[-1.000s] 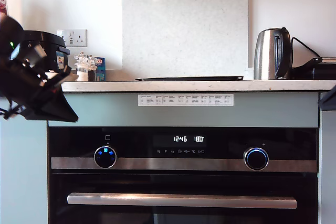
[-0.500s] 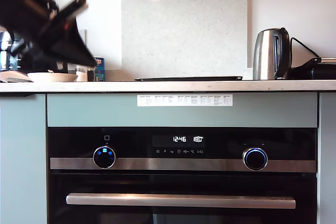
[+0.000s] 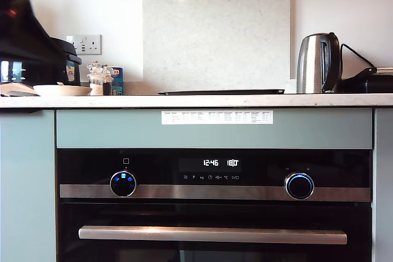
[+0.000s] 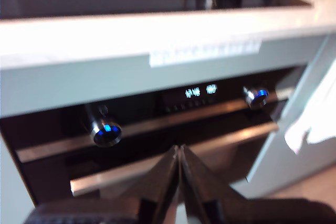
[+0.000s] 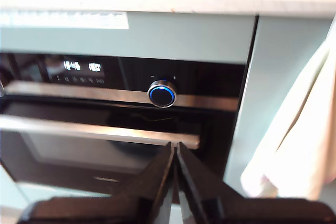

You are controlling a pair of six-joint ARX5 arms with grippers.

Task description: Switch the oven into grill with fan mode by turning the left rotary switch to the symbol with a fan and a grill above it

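Left rotary switch (image 3: 123, 184) at the oven's (image 3: 215, 213) control strip toward the exterior view's left, blue and cyan icons lit on its face, untouched; also seen in the first wrist view (image 4: 106, 132), ahead of and above my first gripper (image 4: 178, 153), well apart from it. First gripper pinched together, tips meeting, nothing between them, aimed at the steel bar handle (image 3: 212, 235) below the switch. White display (image 3: 221, 163) reading 12:46 and 180, midway between the switch and the blue-ringed knob (image 3: 299, 186). Second gripper (image 5: 175, 150) likewise closed on nothing, that ringed knob (image 5: 162, 94) just ahead and above its tips, not touching. White cloth (image 5: 294, 145) hanging beside the cabinet off to one side of the second gripper. Worktop (image 3: 215, 100) above the oven carrying a steel kettle (image 3: 318, 63). Blurred dark arm (image 3: 21, 41) at the exterior view's upper left.
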